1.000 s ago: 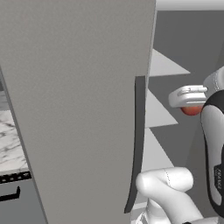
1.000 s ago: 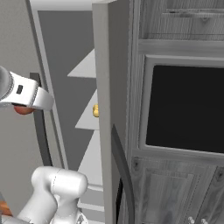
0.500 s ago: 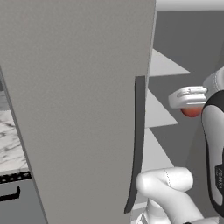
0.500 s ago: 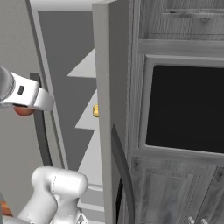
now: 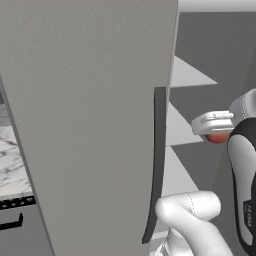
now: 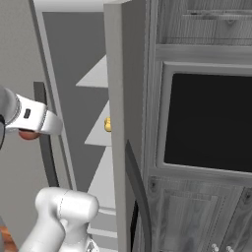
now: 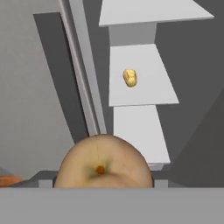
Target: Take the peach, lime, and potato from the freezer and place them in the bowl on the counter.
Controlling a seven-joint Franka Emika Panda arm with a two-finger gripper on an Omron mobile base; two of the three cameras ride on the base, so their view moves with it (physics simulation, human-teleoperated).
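The peach (image 7: 104, 162) sits right up against the hand camera, a big pale orange-cream round with a small dimple at its middle, clamped in the end effector (image 5: 216, 131). From the left base view it shows as a reddish bulge tucked just under the white hand, held in mid-air in front of the open freezer (image 5: 200, 100). In the right base view the same red-orange curve (image 6: 28, 134) peeks out beneath the white wrist at the left edge.

Just beside the hand, a grey door (image 5: 90, 125) stands closed, its dark handle running down the near side. Past the fruit, the white inner shelves (image 7: 142, 74) step back into the grey compartment. On the middle shelf, well apart from the held peach, lies the potato (image 7: 130, 78), a small yellowish lump; it also glints beside the freezer wall in the right base view (image 6: 107, 124).

At far left, a strip of the marble worktop (image 5: 12, 165). At far right, wood-grain cabinets (image 6: 197, 216) frame a dark oven window (image 6: 209, 123).
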